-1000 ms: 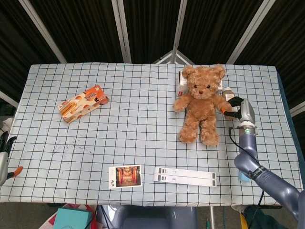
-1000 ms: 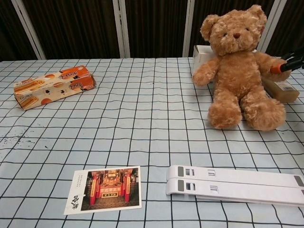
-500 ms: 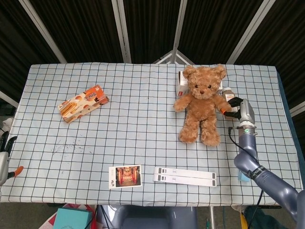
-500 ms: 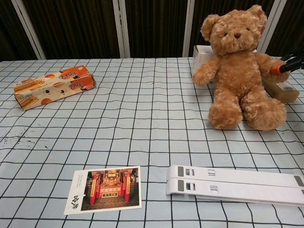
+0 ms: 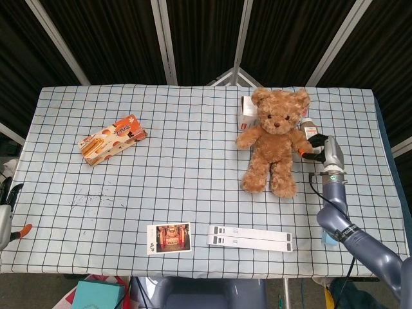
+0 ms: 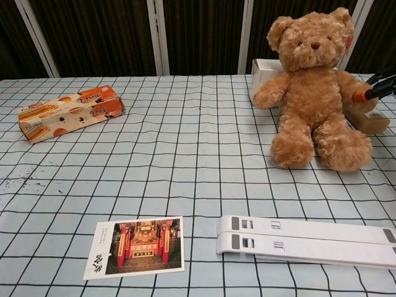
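My right hand (image 5: 315, 145) closes on the teddy bear (image 5: 271, 145) at the far right of the tabletop (image 5: 193, 174). The orange-tipped fingers (image 6: 361, 94) press into the arm on the side of the bear nearest that hand, and the plush arm sits between them, so I judge it a light pinch on the limb and not a grip on the body. The bear sits upright with its legs stretched toward me and its back against a white box (image 6: 266, 71). A brown bottle (image 6: 371, 119) lies just beside the bear, under the arm I hold.

My left hand (image 5: 5, 215) hangs off the tabletop's edge, well apart from the bear on the opposite side. Only part of it shows, but its fingers stand apart.

An orange snack box (image 5: 112, 139) lies far across the checked cloth from the bear. A postcard (image 5: 168, 237) and a pair of white strips (image 5: 250, 237) rest nearer me than the bear does.

As I read it, the step in hand is securing the toy. A pinch on a soft arm will let the body swing or sag, so the next move calls for a firmer hold and a slow, steady pull or lift. That keeps the bear from dragging the brown bottle or tipping the white box behind it.
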Action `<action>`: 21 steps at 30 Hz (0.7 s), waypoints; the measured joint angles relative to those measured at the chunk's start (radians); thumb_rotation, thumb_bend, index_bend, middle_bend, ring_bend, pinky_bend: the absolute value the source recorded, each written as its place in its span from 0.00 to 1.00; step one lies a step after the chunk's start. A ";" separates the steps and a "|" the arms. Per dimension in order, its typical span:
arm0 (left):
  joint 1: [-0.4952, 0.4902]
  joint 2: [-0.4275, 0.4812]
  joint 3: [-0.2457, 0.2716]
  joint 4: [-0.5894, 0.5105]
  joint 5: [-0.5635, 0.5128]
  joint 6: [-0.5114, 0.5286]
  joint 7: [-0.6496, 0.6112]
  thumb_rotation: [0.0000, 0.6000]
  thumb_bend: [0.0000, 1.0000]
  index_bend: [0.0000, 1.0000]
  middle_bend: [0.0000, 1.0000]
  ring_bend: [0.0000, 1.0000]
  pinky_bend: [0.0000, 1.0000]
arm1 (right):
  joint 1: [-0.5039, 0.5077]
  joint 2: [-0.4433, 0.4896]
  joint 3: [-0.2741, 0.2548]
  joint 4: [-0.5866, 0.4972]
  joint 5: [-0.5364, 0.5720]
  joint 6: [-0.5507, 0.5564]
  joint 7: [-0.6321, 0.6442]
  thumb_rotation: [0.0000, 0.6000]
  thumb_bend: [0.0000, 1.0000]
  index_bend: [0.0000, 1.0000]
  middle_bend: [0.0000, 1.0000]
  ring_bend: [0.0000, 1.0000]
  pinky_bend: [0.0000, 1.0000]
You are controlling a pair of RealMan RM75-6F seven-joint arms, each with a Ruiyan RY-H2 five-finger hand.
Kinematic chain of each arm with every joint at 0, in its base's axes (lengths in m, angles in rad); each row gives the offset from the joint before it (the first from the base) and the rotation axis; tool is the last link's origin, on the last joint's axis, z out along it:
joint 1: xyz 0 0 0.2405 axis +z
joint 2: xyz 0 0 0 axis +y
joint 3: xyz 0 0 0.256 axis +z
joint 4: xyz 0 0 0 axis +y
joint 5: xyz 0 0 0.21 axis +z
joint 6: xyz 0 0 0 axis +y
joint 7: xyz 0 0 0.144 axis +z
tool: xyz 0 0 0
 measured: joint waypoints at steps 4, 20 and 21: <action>0.000 -0.001 0.001 0.000 0.001 0.001 0.001 1.00 0.24 0.13 0.00 0.00 0.03 | -0.008 0.006 0.001 -0.008 -0.001 0.015 -0.010 1.00 0.29 0.54 0.53 0.37 0.00; -0.004 -0.008 0.005 -0.002 0.000 -0.001 0.016 1.00 0.24 0.13 0.00 0.00 0.03 | -0.026 0.013 0.009 -0.012 -0.023 -0.003 -0.001 1.00 0.29 0.54 0.53 0.36 0.00; -0.004 -0.008 0.005 -0.002 0.001 -0.001 0.018 1.00 0.24 0.13 0.00 0.00 0.03 | -0.028 0.014 0.008 -0.016 -0.023 -0.001 -0.003 1.00 0.29 0.54 0.53 0.37 0.00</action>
